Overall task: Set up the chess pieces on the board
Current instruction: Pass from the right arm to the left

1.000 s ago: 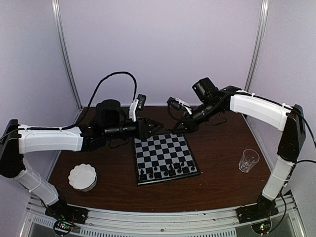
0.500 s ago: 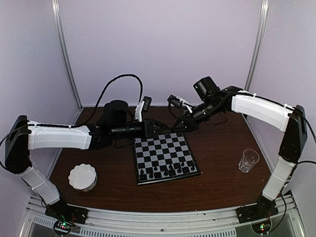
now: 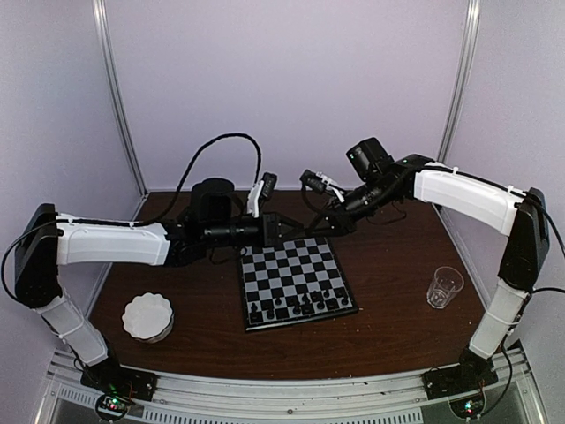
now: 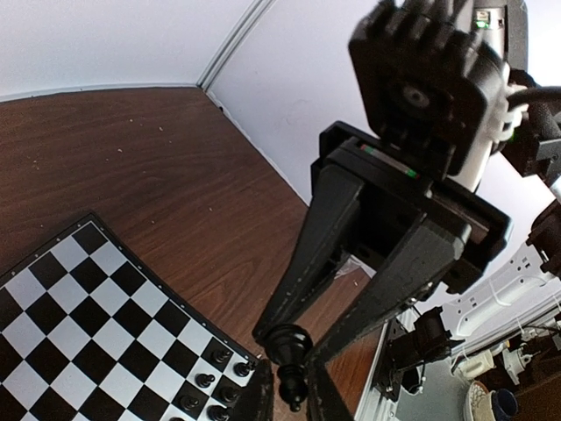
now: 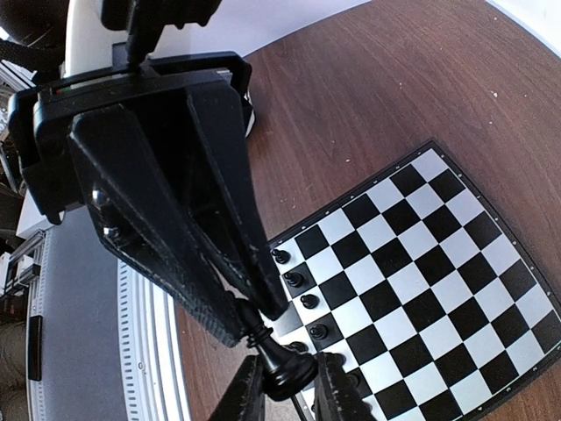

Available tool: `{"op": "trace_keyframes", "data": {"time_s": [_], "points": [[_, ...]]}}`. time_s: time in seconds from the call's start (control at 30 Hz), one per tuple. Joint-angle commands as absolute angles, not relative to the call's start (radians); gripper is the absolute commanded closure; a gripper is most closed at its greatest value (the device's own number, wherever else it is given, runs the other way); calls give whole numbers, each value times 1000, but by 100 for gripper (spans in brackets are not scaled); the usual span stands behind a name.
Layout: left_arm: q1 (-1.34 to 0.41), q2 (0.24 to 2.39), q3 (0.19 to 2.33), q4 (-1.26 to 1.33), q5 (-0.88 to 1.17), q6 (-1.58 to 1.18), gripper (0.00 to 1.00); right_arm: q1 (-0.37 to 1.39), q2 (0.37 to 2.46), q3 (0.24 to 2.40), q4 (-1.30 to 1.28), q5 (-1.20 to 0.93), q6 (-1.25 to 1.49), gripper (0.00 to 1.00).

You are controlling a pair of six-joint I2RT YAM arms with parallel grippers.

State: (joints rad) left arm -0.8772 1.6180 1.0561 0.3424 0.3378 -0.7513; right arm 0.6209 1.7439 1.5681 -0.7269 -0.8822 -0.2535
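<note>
The board (image 3: 296, 278) lies mid-table with several black chess pieces (image 3: 296, 306) along its near rows. Above its far edge my two grippers meet tip to tip. My right gripper (image 5: 285, 390) is shut on the wide base of one black chess piece (image 5: 282, 364). My left gripper (image 4: 291, 395) has its fingers pressed on both sides of that same piece's narrow top (image 4: 294, 386). In the top view the left gripper (image 3: 298, 228) and right gripper (image 3: 321, 226) nearly touch, and the piece itself is too small to make out.
A round white scalloped dish (image 3: 147, 316) sits near the front left. A clear plastic cup (image 3: 444, 286) stands to the right of the board. Pale walls with metal posts enclose the brown table (image 3: 388, 327).
My left arm has reached rightward to the right gripper and its jaws have narrowed onto the top of the held piece. The right arm has stayed where it was.
</note>
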Motion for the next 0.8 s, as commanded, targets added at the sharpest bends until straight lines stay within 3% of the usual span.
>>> {"op": "trace_keyframes", "data": {"time_s": [0.0,0.03,0.17,0.3,0.5,0.77], "points": [[-882,1629,1080,375,345,-750,88,615,1732,1558,-707,-898,-245,80],[-881,1628,1079,378,342,-749,90,615,1732,1558,-711,-899,-248,80],[-881,1621,1086,354,336,-728,93,580,1706,1563,-756,-959,-277,56],[-880,1604,1124,248,343,-655,93,461,1635,1527,-764,-1093,-284,41],[-880,1604,1223,-22,346,-489,93,331,1544,1415,-786,-1166,-328,38],[-881,1671,1419,-465,380,-293,93,306,1410,1204,-687,-952,-427,34]]}}
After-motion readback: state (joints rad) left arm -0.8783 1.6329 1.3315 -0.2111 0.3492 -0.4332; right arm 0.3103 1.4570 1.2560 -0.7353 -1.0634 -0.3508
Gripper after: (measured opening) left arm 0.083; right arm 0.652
